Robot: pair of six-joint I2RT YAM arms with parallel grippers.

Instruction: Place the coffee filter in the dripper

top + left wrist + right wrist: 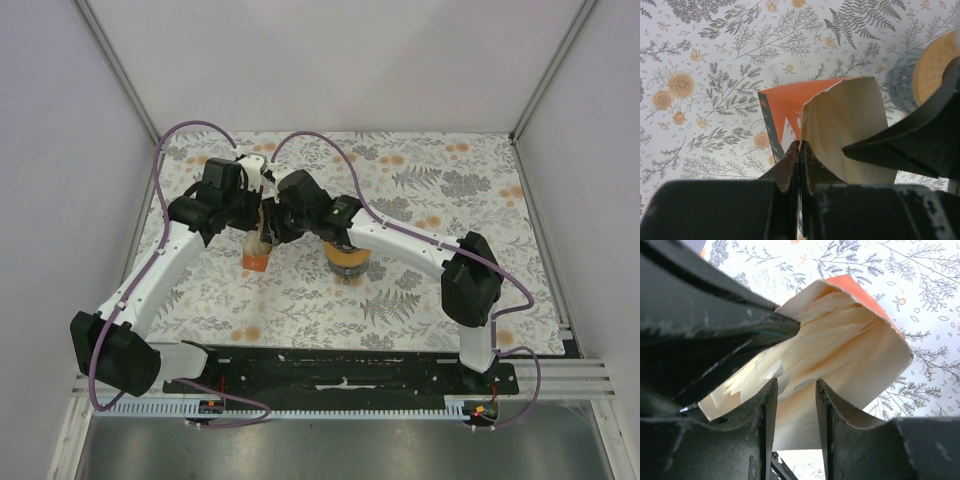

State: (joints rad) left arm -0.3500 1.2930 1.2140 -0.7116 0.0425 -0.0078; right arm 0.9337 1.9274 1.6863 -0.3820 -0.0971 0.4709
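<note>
The thin pale paper coffee filter lies somewhere in the fanned cream stack inside the torn-open orange paper packet; no single sheet can be told apart from the others. The left hand has its two dark fingers pressed together on the packet's torn edge, pinching it. The right hand is at the packet's open mouth with its fingers a narrow way apart. Cream paper shows in the gap, but whether the fingers touch any sheet cannot be told. From above, both arms meet over the packet, which is held up above the surface.

The dripper, a small dark ribbed see-through cone with a flat amber-brown ring on it, sits near the packet on its right, apart from it and partly under the right arm.

The surface is a white cloth printed with grey ferns and small orange flowers. A black base plate at its near edge carries both arms, and purple cables loop over them. Plain pale walls close in the back and both sides, with metal posts at the back corners.
</note>
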